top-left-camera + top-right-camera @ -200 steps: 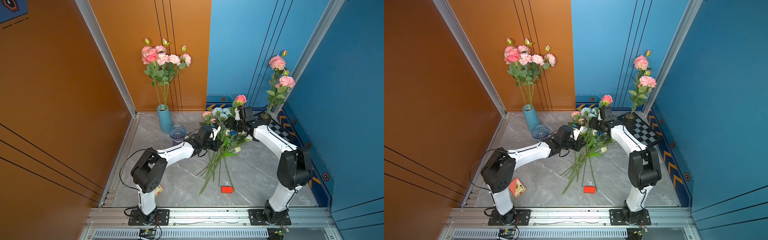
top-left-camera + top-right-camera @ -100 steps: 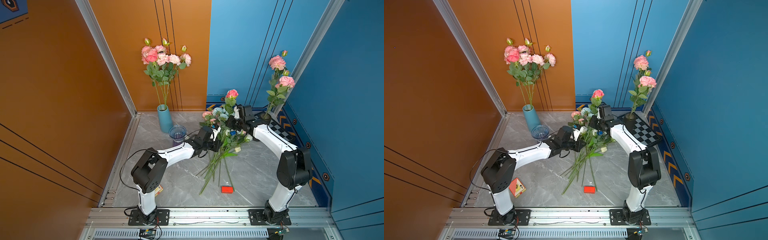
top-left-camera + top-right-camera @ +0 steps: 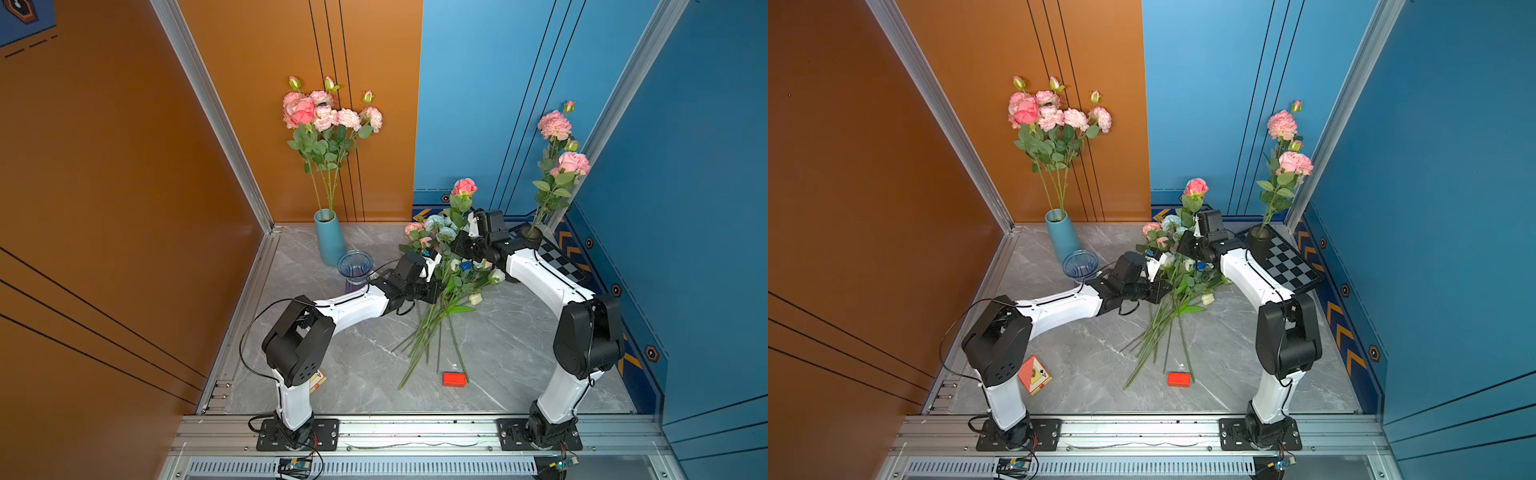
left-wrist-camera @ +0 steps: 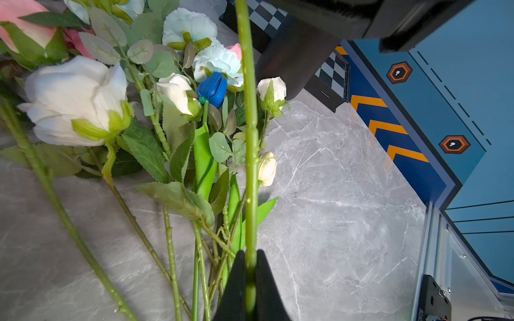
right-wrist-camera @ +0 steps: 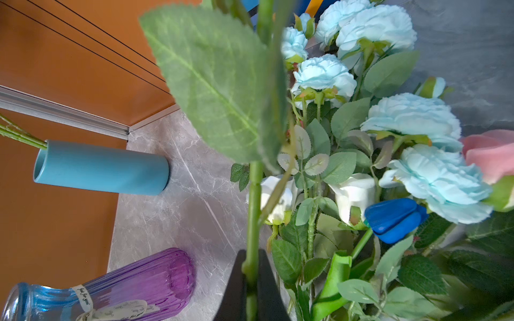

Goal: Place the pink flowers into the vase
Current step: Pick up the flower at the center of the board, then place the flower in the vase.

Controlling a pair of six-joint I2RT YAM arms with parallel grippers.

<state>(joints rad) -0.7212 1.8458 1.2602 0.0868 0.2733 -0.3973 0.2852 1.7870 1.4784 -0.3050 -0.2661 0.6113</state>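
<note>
A pink rose on a long green stem stands nearly upright above the flower pile, and both grippers hold that stem. My left gripper is shut on the lower stem. My right gripper is shut on the same stem higher up, under a big leaf. In both top views the left gripper is at the pile's left and the right gripper behind it. More pink flowers lie in the pile. An empty purple-and-blue glass vase stands left of the left wrist.
A blue ceramic vase at the back and a black vase on a chequered board each hold pink flowers. Pale blue flowers, white buds and a blue bud lie in the pile. A red block and a card box lie on the floor.
My right gripper has shut on the rose stem. The rose head has swung left and a little higher, standing more upright. The left arm has held still.
</note>
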